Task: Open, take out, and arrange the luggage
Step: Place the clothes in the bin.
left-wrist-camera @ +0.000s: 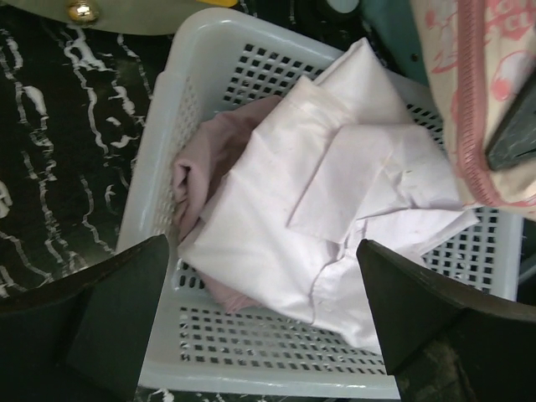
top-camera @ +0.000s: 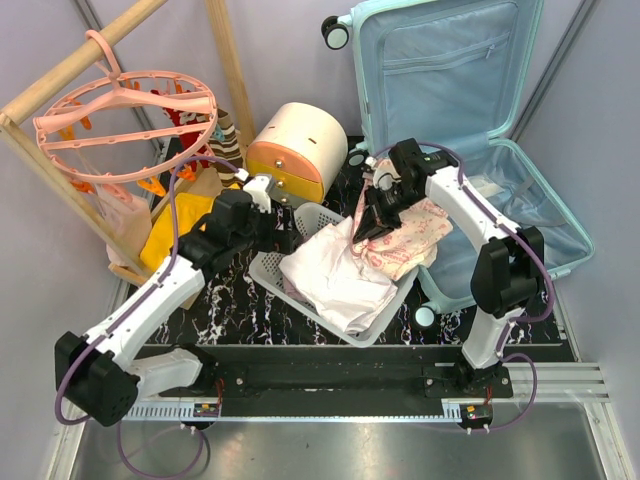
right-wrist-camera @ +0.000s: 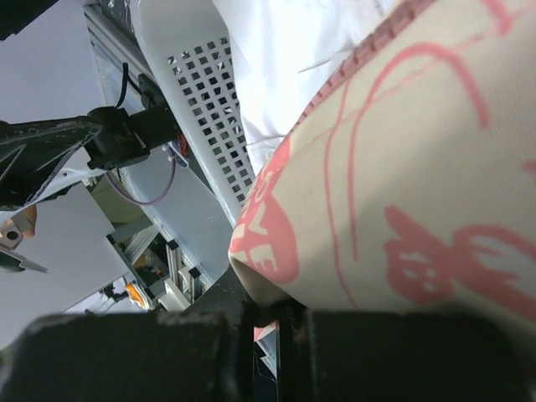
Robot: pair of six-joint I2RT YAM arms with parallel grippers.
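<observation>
Lid propped upright toward twelve o'clock and lower shell flat on the table point(top-camera: 200, 312), the luggage point(top-camera: 450, 85) lies open at about two o'clock in the overhead view. Its long axis appears to run nine to three, with the wheeled end facing nine, toward the white basket point(top-camera: 266, 270). Just off that wheeled end the right gripper point(top-camera: 368, 230) hangs with its jaws pressed together on a cream cloth with pink print point(top-camera: 418, 235), pinched at one edge — the rest seems to sag across the shell's end wall and the basket's three o'clock rim. From the gripper the basket's middle lies toward seven or eight o'clock and lower, so the coming move is probably a short carry that way and a lowering. The right arm is plainly the nearer one to the luggage and carries the load. White folded garments point(top-camera: 335, 278) fill most of the basket, with bare mesh showing mainly along its near wall in the left wrist view. The left gripper point(left-wrist-camera: 261, 247) hovers over the basket's nine o'clock side with fingers spread wide, holding nothing — it could crowd a drop from that side. The cream-and-orange drawer box point(top-camera: 292, 150) stands close to the basket's twelve o'clock corner, leaving little room there; the side toward six looks freer.
</observation>
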